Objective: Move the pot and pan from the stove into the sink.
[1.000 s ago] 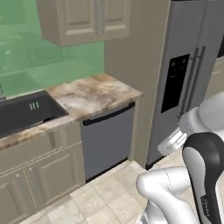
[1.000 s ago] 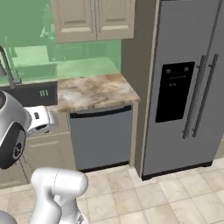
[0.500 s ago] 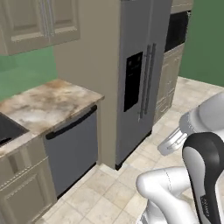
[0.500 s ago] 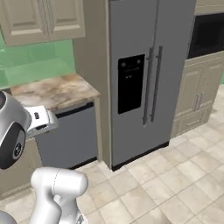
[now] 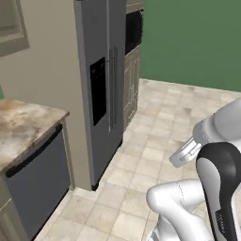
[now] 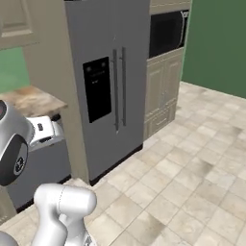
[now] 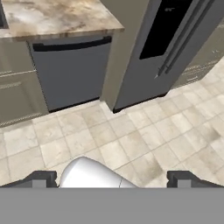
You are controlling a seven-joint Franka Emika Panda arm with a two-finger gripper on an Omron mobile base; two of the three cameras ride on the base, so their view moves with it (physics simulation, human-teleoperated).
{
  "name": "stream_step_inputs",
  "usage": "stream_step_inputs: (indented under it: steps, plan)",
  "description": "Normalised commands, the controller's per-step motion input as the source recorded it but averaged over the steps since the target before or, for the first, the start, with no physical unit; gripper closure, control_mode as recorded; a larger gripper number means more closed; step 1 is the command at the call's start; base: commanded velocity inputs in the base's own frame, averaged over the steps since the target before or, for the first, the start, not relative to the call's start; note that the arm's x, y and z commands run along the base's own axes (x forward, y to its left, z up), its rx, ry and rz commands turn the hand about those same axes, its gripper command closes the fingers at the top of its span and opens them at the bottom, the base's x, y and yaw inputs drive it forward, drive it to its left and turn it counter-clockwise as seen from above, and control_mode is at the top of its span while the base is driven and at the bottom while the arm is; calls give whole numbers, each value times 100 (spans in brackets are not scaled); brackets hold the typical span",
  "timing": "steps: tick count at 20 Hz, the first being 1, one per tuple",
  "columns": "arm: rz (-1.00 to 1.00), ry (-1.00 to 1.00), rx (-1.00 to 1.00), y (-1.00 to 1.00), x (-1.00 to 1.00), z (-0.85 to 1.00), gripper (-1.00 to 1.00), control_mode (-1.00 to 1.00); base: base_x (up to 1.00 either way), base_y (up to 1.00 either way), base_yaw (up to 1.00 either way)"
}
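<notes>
The tool [image 7: 112, 178] is hanging low over the tiled floor [image 7: 144, 135] with its two dark fingertips [image 7: 41, 178] standing wide apart, and nothing is sitting between them. The floor below it is showing plain beige tiles, and in the right base view they are running far off toward a green wall [image 6: 216, 43], so there is lots of open room on that side.

Just past the tool, a dark grey dishwasher [image 7: 70, 72] is standing under the front edge of a brown marbled bench [image 7: 52, 17]. The bench is ending at a square corner right beside a tall beige panel [image 7: 120, 57]. Next to that panel, a big grey fridge [image 6: 113, 86] is standing with two long upright handles [image 6: 120, 86] and a black dispenser [image 6: 97, 89] in its left door.

Farther along, beige cabinets [image 6: 163, 91] are holding a dark wall oven [image 6: 166, 33].

The pot, the pan and the stove cannot be seen from here, so nobody can tell which way the pan's handle is pointing.
</notes>
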Motion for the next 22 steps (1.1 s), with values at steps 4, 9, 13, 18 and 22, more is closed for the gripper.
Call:
stream_step_inputs:
  steps: [4,9,13,18,22]
  plan:
    - [0,0,0,0,0,0,-100,100,0,0,-50]
    - [0,0,0,0,0,0,-100,100,0,0,-50]
    - [0,0,0,0,0,0,-100,100,0,0,-50]
    - [0,0,0,0,0,0,-100,100,1,-6,-48]
    - [0,0,0,0,0,0,-100,100,0,-7,-36]
